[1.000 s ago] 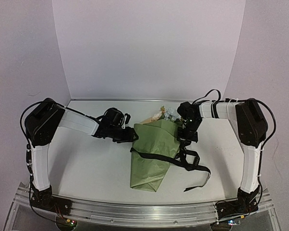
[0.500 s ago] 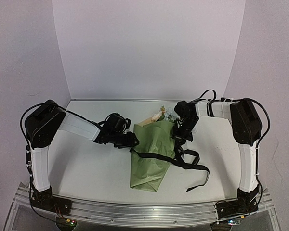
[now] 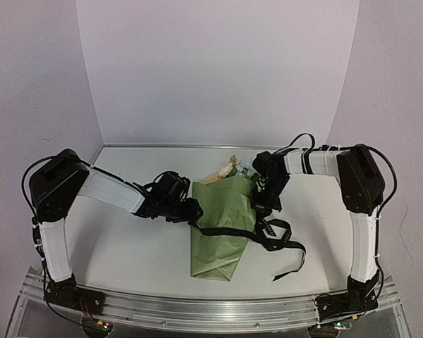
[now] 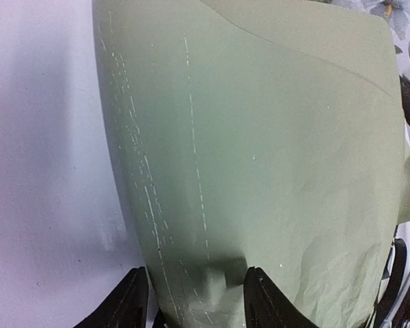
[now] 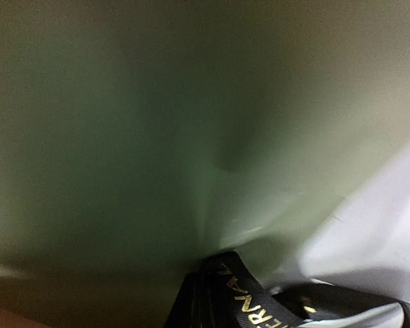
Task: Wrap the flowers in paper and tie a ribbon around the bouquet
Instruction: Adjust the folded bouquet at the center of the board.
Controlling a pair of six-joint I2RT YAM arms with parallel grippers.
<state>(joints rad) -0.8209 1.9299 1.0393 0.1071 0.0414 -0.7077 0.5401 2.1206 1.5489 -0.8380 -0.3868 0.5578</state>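
The bench [image 3: 127, 243] carries little besides the bouquet [image 3: 217, 243]: pale walls [image 3: 218, 70] close in its far and side edges, and a metal rail [image 3: 197, 310] runs along the near edge. My own arms crowd the bundle from both sides. My left gripper [image 3: 192, 210] sits against the cone's left edge. It is about half open with nothing gripped, one of its fingers [image 4: 263, 304] over the paper [image 3: 222, 211] and the other on the bare bench side. My right gripper [image 3: 262, 203] is at the cone's right edge, fully closed. The ribbon [image 3: 229, 231] comes out right at its tip, so I take it to be pinched there.

The right wrist view is mostly a blurred green wall of paper. My closed fingertips show at its bottom edge, and only a few letters on the ribbon can be made out. My right wrist covers part of the flowers [image 3: 234, 167], and their stems are hidden inside the wrap. The left wrist view cuts the cone off at the bottom.

The bouquet lies at the middle of the bench, wide end toward the far edge and narrow folded end toward the near edge. The paper is olive-green with faint pale scuff lines. One black strand crosses the cone from its left edge to the right. There it bunches in loose loops on the bench, and a tail trails toward the near right.
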